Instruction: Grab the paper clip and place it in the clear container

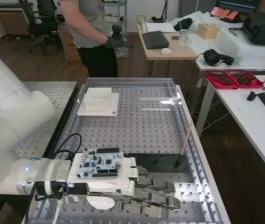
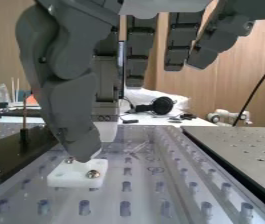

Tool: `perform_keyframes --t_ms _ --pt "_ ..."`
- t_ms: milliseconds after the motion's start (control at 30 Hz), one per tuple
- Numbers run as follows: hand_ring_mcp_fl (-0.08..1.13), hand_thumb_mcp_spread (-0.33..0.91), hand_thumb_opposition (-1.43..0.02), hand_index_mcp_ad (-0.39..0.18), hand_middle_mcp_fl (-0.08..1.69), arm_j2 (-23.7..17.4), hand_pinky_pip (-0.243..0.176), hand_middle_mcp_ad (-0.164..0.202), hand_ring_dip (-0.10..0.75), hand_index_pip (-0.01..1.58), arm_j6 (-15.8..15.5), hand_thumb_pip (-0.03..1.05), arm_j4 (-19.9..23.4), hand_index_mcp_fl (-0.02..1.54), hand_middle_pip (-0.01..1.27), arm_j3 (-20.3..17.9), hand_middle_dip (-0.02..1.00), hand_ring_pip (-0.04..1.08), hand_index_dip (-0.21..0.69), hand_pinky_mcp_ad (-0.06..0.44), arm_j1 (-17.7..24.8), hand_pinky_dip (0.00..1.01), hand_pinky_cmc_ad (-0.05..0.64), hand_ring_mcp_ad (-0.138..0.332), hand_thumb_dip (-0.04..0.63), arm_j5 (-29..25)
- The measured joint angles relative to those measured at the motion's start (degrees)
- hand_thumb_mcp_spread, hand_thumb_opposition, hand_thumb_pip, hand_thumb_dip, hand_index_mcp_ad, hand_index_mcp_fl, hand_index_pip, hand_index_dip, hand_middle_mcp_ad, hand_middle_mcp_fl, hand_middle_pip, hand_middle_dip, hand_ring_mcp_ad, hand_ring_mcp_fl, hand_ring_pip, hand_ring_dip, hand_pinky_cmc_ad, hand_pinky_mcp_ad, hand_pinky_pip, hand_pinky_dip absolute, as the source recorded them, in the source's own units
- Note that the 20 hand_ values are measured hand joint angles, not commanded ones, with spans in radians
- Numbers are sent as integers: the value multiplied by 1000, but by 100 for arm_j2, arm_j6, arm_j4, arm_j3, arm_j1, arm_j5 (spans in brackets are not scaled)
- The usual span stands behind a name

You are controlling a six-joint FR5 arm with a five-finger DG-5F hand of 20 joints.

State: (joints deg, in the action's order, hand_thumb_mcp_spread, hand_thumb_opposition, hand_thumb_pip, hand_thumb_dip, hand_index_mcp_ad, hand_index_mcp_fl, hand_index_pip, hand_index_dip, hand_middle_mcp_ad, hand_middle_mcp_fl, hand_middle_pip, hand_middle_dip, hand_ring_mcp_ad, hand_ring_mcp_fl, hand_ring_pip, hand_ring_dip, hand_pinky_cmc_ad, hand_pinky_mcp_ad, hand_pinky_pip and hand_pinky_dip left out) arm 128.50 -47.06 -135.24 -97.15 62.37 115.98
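The hand point(image 1: 150, 196) reaches out low over the perforated bench point(image 1: 132, 131), its fingers point(image 2: 139, 50) extended and spread apart from the thumb point(image 2: 69, 110), so it stands open. I can see nothing held between them. The thumb tip hangs right over a little white block point(image 2: 61, 176) with metal screws in it; whether they touch, I can't tell. That block is the nearest thing in the way. Just past it, on the clear surface point(image 2: 124, 192), lies a faint looped outline that may be the paper clip point(image 2: 155, 170), though it's too slight to be sure. Nor can I tell which of the see-through pieces is meant as the clear container.

Along one side of the block runs a black bar point(image 2: 33, 155), its edge carrying screws, with a thin brown rod point(image 2: 24, 110) upright near it. On the back of the hand sits a circuit board point(image 1: 97, 164), and a black cable point(image 1: 69, 142) loops up next to it. A white disc point(image 1: 101, 202) pokes out beside the hand.

Farther up the bench, well apart from the fingers, rests a stepped white block point(image 1: 99, 104). A second perforated table point(image 1: 57, 102) adjoins the bench on the arm's side. Across the gap, a white desk point(image 1: 252, 116) bears red trays point(image 1: 232, 79). The wrist view also takes in black headphones point(image 2: 162, 105) and a small white robot arm point(image 2: 229, 116) in the background.
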Motion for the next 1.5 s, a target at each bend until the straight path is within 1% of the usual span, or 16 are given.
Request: perform_keyframes --t_ms 200,267,300,433,567,633,700,767,833,967,1033,1167,1367,1433,1500 --pt "129 565 -911 -143 309 27 -10 -31 3 1316 20 480 -4 572 119 26 154 96 63 117 -6 152 347 105 253 22" --pt "131 569 -911 -143 319 37 3 -31 9 1316 25 480 -4 597 119 42 154 99 63 120 -7 152 347 105 253 32" --pt "127 588 -922 -143 319 42 3 -30 12 1316 32 480 -2 606 119 50 154 101 63 117 -8 154 347 108 253 39" --pt "145 583 -923 -143 316 54 3 -31 10 1335 62 480 -11 627 119 83 154 101 65 120 -12 154 347 106 253 50" --pt "147 604 -923 -143 333 55 3 -31 10 1333 102 480 -1 642 119 85 154 101 68 117 -14 154 347 106 251 61" --pt "147 604 -927 -140 347 53 3 -28 10 1330 166 476 52 658 119 73 157 101 68 120 -15 154 347 106 251 71" --pt "162 600 -932 -140 365 41 3 -28 10 1297 209 476 100 710 119 57 154 101 68 120 -14 154 344 105 251 77" --pt "176 602 -937 -140 363 27 3 -31 10 1264 238 475 126 738 119 43 154 101 68 120 -13 154 363 103 251 78" --pt "180 602 -944 -140 380 -3 3 -31 10 1229 288 473 152 759 119 24 157 101 70 119 -8 154 367 106 250 67" --pt "176 602 -953 -138 386 -159 3 -31 10 1182 374 471 253 803 119 -52 157 101 73 119 25 154 365 105 250 24" --pt "194 600 -953 -138 382 -266 3 -28 10 1152 407 436 288 833 119 -102 157 101 73 119 46 154 365 103 253 6" --pt "194 613 -953 -138 394 -471 0 -31 10 1152 474 435 348 845 119 -216 157 101 73 120 87 154 377 103 253 -38" --pt "194 609 -960 -138 394 -987 0 -28 10 1119 663 435 561 853 119 -604 157 101 77 119 261 154 377 103 250 -226" --pt "194 609 -960 -138 396 -1264 0 -31 12 1121 758 435 653 853 119 -832 157 101 82 119 430 152 377 101 253 -375" --pt "194 609 -960 -138 396 -1452 0 -31 12 1121 824 435 706 853 119 -994 157 99 82 120 588 150 377 101 253 -516"
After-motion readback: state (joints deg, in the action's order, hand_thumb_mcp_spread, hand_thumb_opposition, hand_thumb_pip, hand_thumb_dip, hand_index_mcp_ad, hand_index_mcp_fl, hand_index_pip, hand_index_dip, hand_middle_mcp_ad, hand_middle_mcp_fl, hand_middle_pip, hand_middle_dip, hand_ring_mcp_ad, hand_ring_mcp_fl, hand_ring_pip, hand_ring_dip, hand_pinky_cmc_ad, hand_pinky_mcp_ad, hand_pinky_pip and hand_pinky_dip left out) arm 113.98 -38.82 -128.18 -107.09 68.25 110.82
